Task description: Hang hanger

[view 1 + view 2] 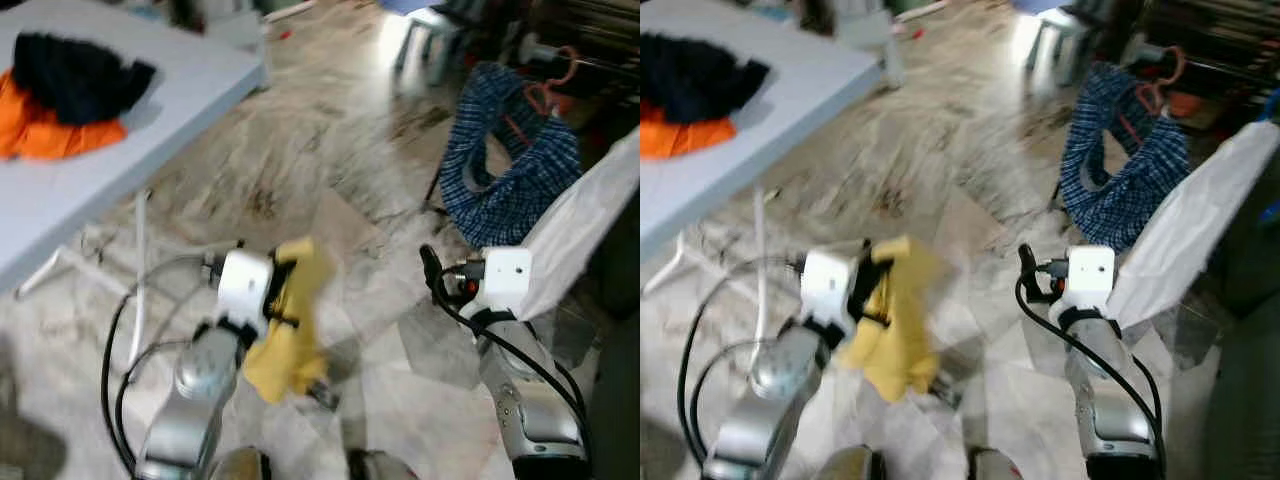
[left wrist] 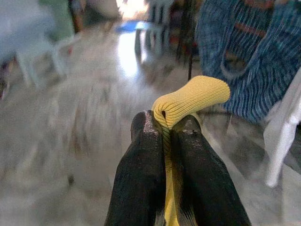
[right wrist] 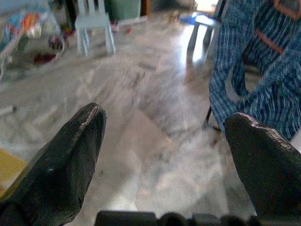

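Observation:
My left gripper [image 2: 163,132] is shut on a yellow knitted garment [image 1: 290,330], which droops below the wrist over the floor. Its folded ribbed edge [image 2: 193,99] sticks out past the fingertips. My right gripper [image 3: 164,136] is open and holds nothing, out over the marble floor. Ahead at the right a blue checked shirt [image 1: 510,160] hangs on an orange hanger [image 1: 548,85] from a rack. A white garment [image 1: 580,225] hangs beside it, close to my right arm.
A grey table [image 1: 90,190] at the left carries a black garment [image 1: 75,70] on an orange one [image 1: 45,135]. A pale stool [image 1: 430,35] stands far ahead. The marble floor [image 1: 300,170] lies open between table and rack.

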Controlling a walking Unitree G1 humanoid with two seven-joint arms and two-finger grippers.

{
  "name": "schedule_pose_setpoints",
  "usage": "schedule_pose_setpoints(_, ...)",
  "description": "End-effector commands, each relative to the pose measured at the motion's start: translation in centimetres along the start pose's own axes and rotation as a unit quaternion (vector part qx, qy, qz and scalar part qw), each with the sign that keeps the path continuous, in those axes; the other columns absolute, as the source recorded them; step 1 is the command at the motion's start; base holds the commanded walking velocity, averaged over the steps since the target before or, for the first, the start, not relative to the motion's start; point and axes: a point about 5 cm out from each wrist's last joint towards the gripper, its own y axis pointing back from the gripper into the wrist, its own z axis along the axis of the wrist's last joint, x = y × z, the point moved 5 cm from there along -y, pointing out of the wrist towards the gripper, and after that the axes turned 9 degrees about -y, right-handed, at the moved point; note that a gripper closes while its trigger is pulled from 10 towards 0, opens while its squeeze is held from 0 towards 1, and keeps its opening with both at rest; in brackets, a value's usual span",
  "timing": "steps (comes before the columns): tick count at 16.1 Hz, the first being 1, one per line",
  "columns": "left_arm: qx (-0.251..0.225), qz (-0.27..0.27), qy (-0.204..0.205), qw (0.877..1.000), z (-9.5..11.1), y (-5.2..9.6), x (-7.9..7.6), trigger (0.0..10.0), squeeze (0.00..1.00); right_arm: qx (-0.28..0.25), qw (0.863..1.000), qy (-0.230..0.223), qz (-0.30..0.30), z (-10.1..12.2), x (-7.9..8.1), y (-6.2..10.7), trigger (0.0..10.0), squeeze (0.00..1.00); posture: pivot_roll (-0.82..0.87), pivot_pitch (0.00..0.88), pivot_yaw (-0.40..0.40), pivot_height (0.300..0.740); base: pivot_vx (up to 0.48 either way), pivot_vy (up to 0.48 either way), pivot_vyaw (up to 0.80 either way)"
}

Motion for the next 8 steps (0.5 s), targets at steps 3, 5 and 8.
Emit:
schedule_pose_setpoints(3, 0.024, 0.024, -0.028, 0.999, -1.2, -0.2, 2.4, 10.0, 0.0, 0.015, 0.997, 0.038, 0.065, -0.7, 1.3, -0.1, 10.0, 0.0, 0.02, 0.087, 0.024, 0.74, 0.0, 0.0, 0.0)
schedule_pose_setpoints(5, 0.055, 0.023, -0.021, 0.998, -2.4, -0.1, 4.0, 10.0, 0.0, 0.022, 0.995, 0.051, 0.081, -0.4, 0.3, -0.2, 10.0, 0.0, 0.02, 0.048, 0.039, 0.74, 0.0, 0.0, 0.0)
schedule_pose_setpoints(8, 0.092, -0.02, -0.041, 0.995, -4.9, 0.5, 5.1, 10.0, 0.0, 0.046, 0.993, 0.073, 0.079, -0.4, -0.9, -0.7, 10.0, 0.0, 0.01, 0.006, 0.043, 0.74, 0.0, 0.0, 0.0)
